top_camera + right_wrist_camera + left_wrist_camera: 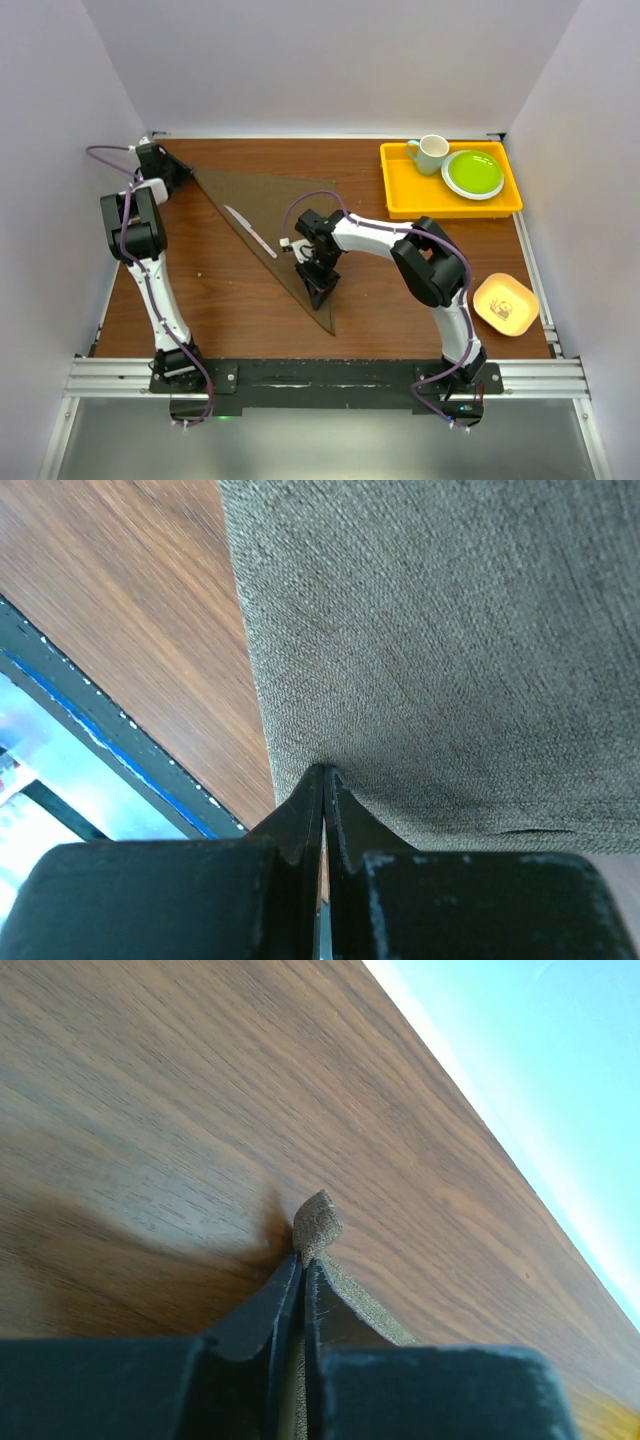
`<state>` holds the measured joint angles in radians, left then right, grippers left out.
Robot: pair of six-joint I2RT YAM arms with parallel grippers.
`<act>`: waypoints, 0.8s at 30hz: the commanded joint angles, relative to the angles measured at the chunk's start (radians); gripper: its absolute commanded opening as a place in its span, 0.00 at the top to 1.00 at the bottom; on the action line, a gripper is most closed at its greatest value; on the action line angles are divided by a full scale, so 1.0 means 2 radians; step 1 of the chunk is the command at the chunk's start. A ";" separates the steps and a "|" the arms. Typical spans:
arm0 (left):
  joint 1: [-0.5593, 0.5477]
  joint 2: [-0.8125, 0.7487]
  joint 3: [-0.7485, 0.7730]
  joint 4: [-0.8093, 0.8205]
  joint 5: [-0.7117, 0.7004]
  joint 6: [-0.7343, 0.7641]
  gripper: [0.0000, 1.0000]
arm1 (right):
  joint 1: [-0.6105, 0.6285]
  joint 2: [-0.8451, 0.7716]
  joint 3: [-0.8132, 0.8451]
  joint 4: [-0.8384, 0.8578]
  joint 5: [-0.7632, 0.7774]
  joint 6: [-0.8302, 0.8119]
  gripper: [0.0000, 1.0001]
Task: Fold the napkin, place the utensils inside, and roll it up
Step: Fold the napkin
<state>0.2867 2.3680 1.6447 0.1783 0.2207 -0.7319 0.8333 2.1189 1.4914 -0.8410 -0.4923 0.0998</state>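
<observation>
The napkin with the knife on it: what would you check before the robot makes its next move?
1. The napkin is folded into a triangle: ok.
2. The knife lies on the napkin, near its left edge: ok.
3. The left gripper is shut on the napkin's far corner: ok.
4. The right gripper is shut on the napkin's edge: ok.
5. The yellow tray and the bowl sit apart from the napkin: ok.
6. Both holds are firm enough for rolling: cannot tell.
</observation>
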 commanded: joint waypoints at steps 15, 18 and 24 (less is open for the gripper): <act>-0.037 -0.212 -0.160 0.004 0.004 0.091 0.99 | -0.055 -0.075 -0.123 -0.013 0.088 0.044 1.00; -0.046 -0.257 -0.212 0.003 0.012 0.099 0.99 | -0.071 -0.092 -0.122 -0.030 0.113 0.047 1.00; -0.078 -0.355 -0.298 -0.036 0.013 0.139 0.99 | -0.098 -0.111 -0.090 -0.053 0.136 0.047 1.00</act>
<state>0.1757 1.7836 1.1175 0.1364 0.2371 -0.5396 0.6628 1.9476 1.2575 -0.9024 -0.3241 0.1944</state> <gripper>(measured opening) 0.046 0.007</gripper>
